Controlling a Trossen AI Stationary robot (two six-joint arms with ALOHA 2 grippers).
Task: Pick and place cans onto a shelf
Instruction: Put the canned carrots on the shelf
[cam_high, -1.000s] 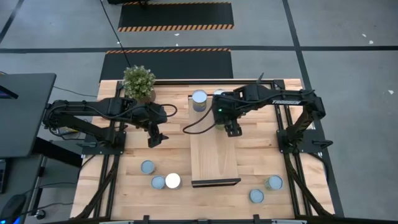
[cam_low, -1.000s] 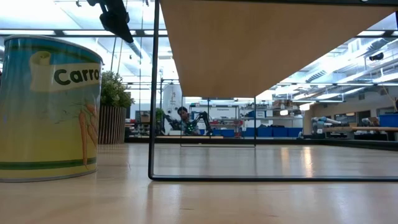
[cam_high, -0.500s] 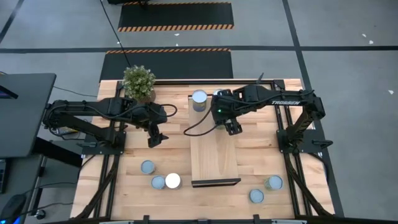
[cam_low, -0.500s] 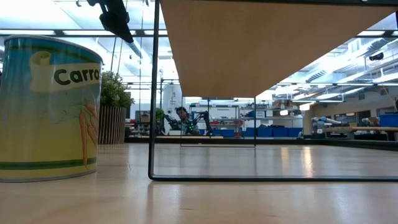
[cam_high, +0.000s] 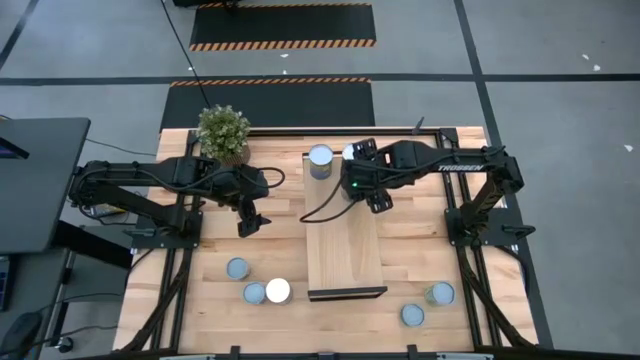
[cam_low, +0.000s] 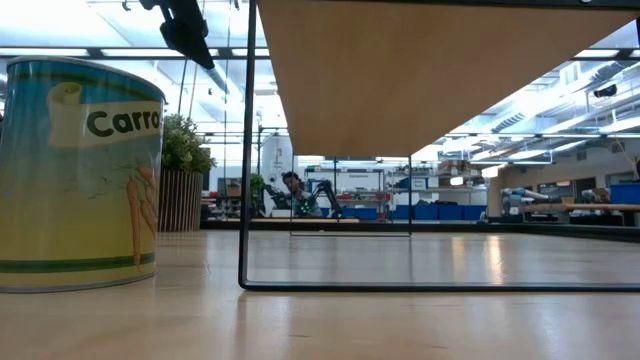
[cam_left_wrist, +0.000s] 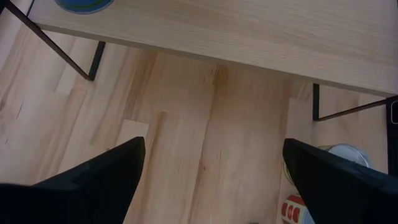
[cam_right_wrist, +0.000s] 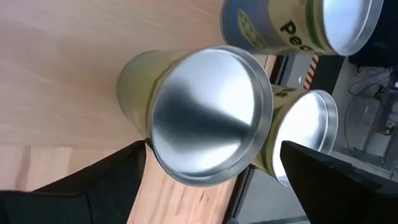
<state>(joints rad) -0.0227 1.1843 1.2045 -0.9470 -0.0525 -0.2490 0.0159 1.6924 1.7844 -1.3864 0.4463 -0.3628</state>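
Observation:
The shelf (cam_high: 345, 245) is a long light-wood board on a thin dark frame in the middle of the table. Three cans stand at its far end: one (cam_high: 320, 160) in plain sight, one (cam_high: 350, 152) half hidden by my right arm, and one (cam_right_wrist: 208, 118) that shows only in the right wrist view. My right gripper (cam_high: 378, 200) is open above that third can, with one finger on either side and touching nothing. My left gripper (cam_high: 250, 222) is open and empty over the table, left of the shelf. Several more cans stand on the table near its front edge.
A potted green plant (cam_high: 223, 132) stands at the far left. Three cans (cam_high: 255, 290) stand near the front left and two (cam_high: 428, 303) near the front right. A can with a carrot label (cam_low: 80, 170) stands beside the shelf's frame (cam_low: 245, 150).
My right gripper has moved a little toward the table's far edge over the shelf.

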